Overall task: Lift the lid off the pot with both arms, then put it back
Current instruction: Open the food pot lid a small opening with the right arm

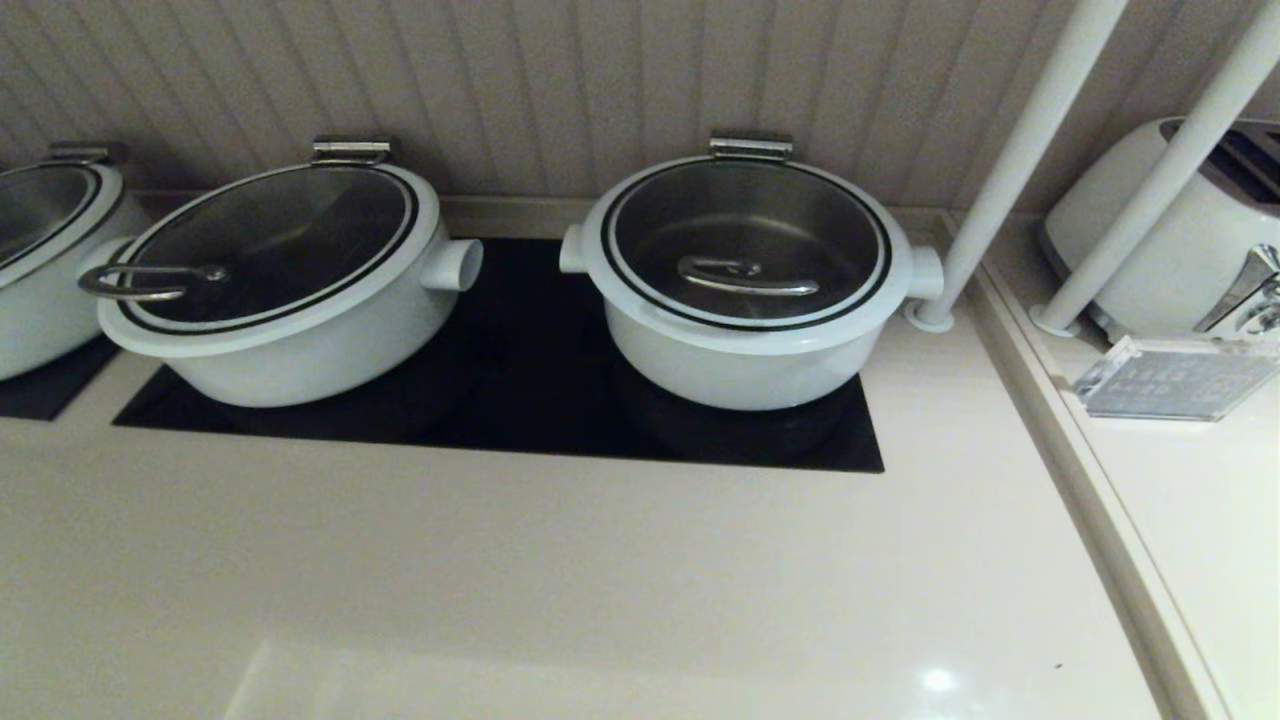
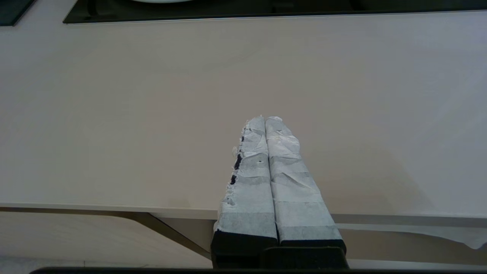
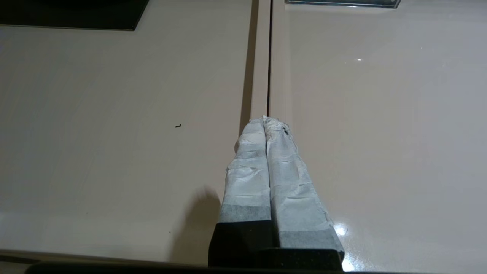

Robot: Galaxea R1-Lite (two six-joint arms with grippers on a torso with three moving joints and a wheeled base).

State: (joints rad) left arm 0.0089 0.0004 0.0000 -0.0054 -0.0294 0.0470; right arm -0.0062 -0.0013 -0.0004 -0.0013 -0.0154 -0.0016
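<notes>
Pressing together, both left fingers and right fingers grip nothing.

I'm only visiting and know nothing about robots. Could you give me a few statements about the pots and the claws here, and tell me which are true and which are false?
1. The lid sits on the pot. True.
2. The left claw grips the lid's handle. False: it is shut, holding nothing, above bare counter.
3. The right claw is shut. True.
4. The pot stands on a black cooktop. True.
5. A toaster stands left of the pot. False: it is to its right.
</notes>
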